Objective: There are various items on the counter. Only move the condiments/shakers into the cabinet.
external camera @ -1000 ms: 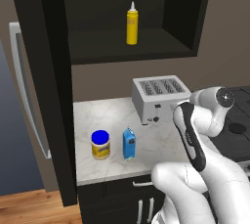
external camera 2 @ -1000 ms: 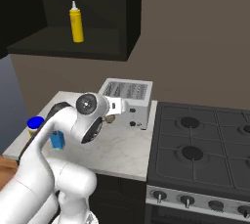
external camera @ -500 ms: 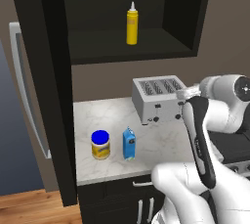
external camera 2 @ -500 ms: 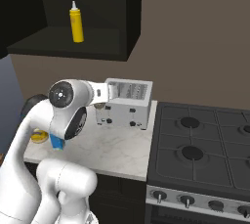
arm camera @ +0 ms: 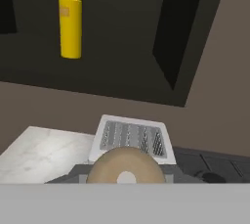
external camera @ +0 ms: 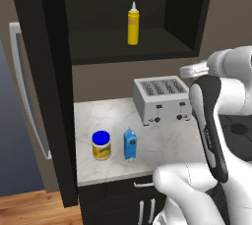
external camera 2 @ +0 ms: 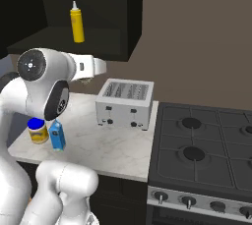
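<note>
Up on the dark shelf of the cabinet (external camera: 189,17) stands the yellow squeeze bottle (external camera: 132,24), so 1 of 3 condiments looks done. No. 2 is on its way: the hand view shows a round tan top w/ a small white spot, prob. the small tan shaker (arm camera: 126,168), sitting right at the gripper (arm camera: 126,176), which is clamped tight on it, as far as one can tell. From the right base view the hand is held up above the table (external camera 2: 118,148), just below the cabinet & left of the toaster (external camera 2: 125,103), and a bit of tan peeks out under it. Left to do: put the shaker on the shelf, then fetch the blue-lidded jar (external camera: 101,145). That jar sits on the table just beside the small blue carton (external camera: 129,144), which should stay put. Both base views show jar & carton; the hand view doesn't. The hand view gives the shaker's top, which the left base view can't show since the arm blocks it.
</note>
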Controlling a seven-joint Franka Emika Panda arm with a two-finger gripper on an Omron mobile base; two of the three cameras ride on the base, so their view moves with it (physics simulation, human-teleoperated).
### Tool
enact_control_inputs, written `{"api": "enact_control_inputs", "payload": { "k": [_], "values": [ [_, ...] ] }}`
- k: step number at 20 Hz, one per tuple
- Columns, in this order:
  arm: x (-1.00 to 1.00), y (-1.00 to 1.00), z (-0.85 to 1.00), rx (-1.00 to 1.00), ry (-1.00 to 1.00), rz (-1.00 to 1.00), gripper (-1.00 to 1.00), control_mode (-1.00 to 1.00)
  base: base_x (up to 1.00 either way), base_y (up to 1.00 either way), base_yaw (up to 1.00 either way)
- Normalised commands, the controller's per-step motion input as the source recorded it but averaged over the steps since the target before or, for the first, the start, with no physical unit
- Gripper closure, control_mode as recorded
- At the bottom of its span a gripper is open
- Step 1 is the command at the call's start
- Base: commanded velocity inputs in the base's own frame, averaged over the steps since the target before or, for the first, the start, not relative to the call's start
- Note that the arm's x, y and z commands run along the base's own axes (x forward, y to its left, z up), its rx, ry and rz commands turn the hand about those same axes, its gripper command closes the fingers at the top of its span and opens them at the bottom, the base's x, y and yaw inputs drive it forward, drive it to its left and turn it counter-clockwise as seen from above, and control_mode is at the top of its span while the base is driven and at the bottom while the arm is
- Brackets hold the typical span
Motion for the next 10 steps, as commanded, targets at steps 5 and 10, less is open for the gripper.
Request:
{"api": "enact_control_inputs", "payload": {
  "k": [5, 10],
  "values": [
    [-0.15, 0.0, 0.93, 0.15, -0.06, 0.0, 1.0, -1.0, 0.0, 0.0, 0.0],
    [-0.15, 0.01, 0.22, 0.03, -0.19, 0.0, 1.0, -1.0, 0.0, 0.0, 0.0]
  ]
}}
